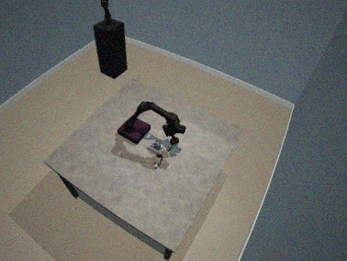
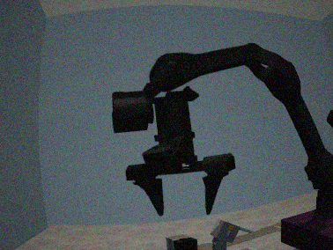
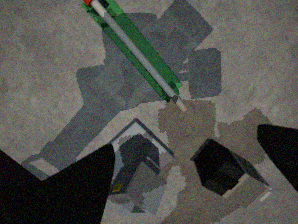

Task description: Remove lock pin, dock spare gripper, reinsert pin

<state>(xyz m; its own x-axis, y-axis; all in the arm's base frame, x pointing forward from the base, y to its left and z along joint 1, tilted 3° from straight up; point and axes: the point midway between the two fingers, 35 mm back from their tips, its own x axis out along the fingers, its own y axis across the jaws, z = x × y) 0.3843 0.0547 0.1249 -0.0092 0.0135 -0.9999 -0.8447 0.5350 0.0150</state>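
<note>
My gripper (image 2: pixel 185 214) (image 3: pixel 184 141) is open and empty, pointing down above the table. The pin, a grey rod (image 3: pixel 142 56) with a red head (image 3: pixel 88 2), lies along a green holder (image 3: pixel 152 59) (image 1: pixel 173 148), outside any socket; its pale tip sticks out past the holder's end. A blue-grey piece with a yellow mark (image 3: pixel 116 188) (image 2: pixel 230 227) stands tilted below the fingers. A dark hollow box-like piece (image 3: pixel 220 167) (image 2: pixel 181 243) stands beside it. I cannot tell surely which is the socket and which the spare gripper. They stand apart.
The arm stands on a purple base block (image 1: pixel 134 130) (image 2: pixel 301 231) on the grey table (image 1: pixel 110 179). A tall dark pillar (image 1: pixel 110 48) stands beyond the table. Shadows of the arm darken the area around the holder and the two pieces.
</note>
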